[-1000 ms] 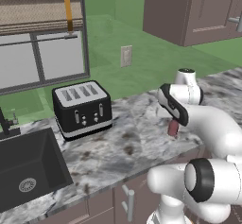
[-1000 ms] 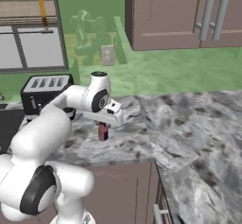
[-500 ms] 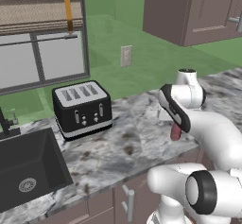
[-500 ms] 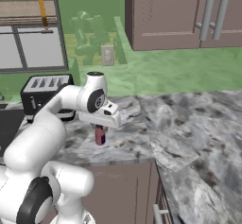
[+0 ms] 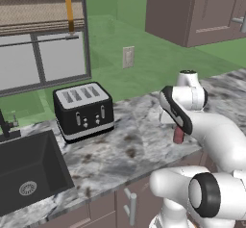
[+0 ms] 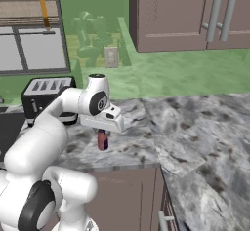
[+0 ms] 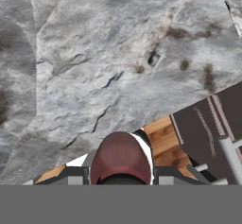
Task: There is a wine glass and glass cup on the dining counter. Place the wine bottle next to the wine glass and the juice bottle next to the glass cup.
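A: While I hold the base here, tell me what you make of the end effector (image 6: 103,136).

B: From my right base camera it hangs just under the white arm's wrist, its 2 fingers pinching the small squat reddish-pink juice bottle (image 6: 102,141). The bottle hangs upright above the grey-and-white marbled tabletop (image 6: 195,123), near its front edge.

A: Is the bottle touching the stone?

B: I cannot tell from that side. In my hand camera the juice bottle (image 7: 120,158) sits between the 2 dark finger tips, its rounded red body toward the lens, with the marbled stone spread out beyond it and brown cabinet fronts (image 7: 208,133) showing past the edge.

A: And from the left base camera?

B: There I see the lower part of the juice bottle (image 5: 178,135) poking out below the arm's dark-banded link, over the front strip of the tabletop (image 5: 120,150). A black 4-slot toaster with silver top (image 5: 83,110) stands well apart to its left, and a black sink basin (image 5: 29,174) lies further left again.
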Motion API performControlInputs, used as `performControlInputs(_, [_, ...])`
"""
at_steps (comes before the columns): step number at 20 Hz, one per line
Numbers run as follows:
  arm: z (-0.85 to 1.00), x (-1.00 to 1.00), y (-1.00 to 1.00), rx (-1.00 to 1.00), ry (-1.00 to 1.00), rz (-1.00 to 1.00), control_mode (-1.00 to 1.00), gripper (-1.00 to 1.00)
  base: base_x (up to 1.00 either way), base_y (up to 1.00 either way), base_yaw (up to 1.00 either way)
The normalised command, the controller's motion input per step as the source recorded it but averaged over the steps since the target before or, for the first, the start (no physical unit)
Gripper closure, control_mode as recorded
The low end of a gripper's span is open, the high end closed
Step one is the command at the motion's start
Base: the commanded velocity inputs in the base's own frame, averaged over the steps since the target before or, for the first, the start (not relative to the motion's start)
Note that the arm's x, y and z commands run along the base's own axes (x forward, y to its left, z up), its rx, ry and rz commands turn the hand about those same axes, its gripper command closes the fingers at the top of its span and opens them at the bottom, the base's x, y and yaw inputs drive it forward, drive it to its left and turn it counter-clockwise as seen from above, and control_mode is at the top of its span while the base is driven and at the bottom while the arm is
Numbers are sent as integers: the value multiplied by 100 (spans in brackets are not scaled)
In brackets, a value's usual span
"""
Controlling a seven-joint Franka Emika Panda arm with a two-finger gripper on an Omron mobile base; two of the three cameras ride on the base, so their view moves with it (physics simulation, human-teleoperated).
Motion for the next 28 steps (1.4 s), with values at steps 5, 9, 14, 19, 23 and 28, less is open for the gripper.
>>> performControlInputs(5, [0,0,0,0,0,0,-100,100,0,0,0])
performControlInputs(9, [0,0,0,0,0,0,-100,100,0,0,0])
performControlInputs(14, [0,0,0,0,0,0,100,100,-30,1,-2])
performControlInputs(19, [0,0,0,0,0,0,100,100,-62,12,-5])
performControlInputs(23, [0,0,0,0,0,0,100,100,-73,7,-9])
performControlInputs(28, [0,0,0,0,0,0,100,100,-75,6,-10])
